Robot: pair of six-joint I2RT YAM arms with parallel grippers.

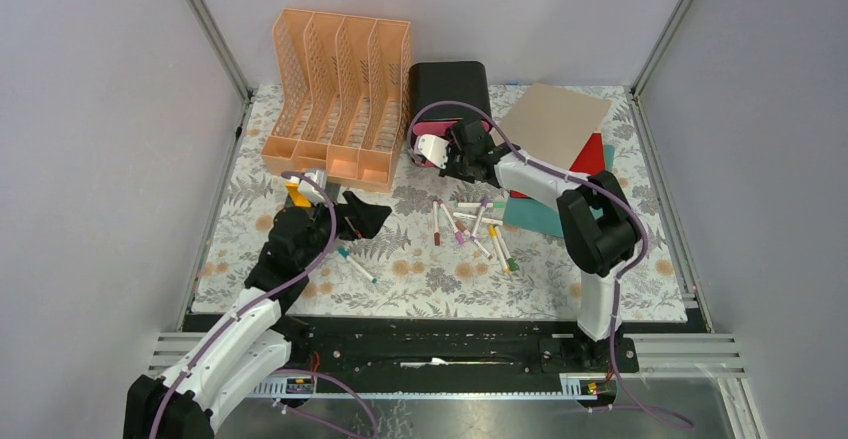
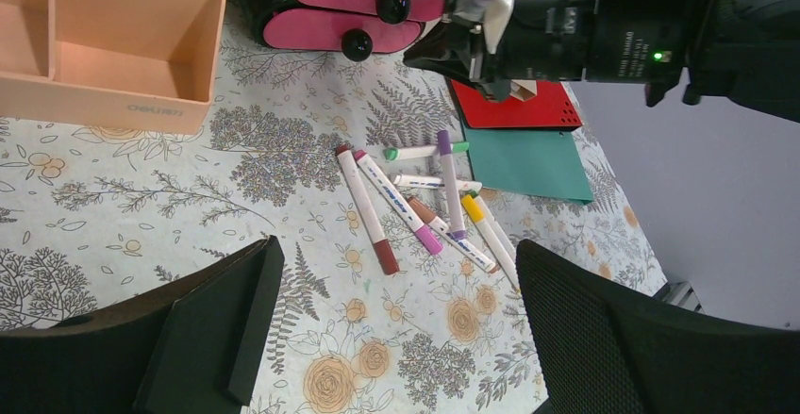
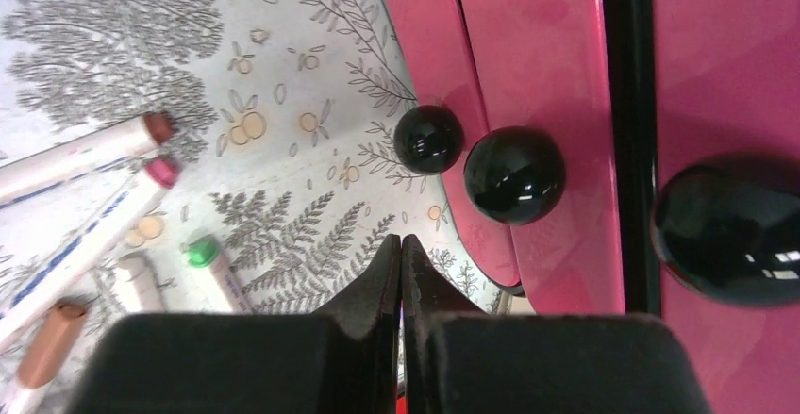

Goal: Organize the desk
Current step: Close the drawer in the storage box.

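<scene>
Since the desk (image 1: 420, 279) looks rigid under loose cloth, grip its light markers (image 1: 470, 221) mid-barrel. By the drawer box (image 1: 450, 84), the right gripper (image 3: 401, 241) sits pinched empty; the left gripper (image 2: 396, 268) gapes wide.

The desk (image 1: 430, 279) is partly hidden under a tan sheet (image 1: 553, 122).

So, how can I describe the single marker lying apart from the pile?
Find the orange file rack at the back left of the desk, then come toward the near edge past the left end effector. The marker lies just beyond it, green-capped and alone, while the other markers are heaped further right.
</scene>
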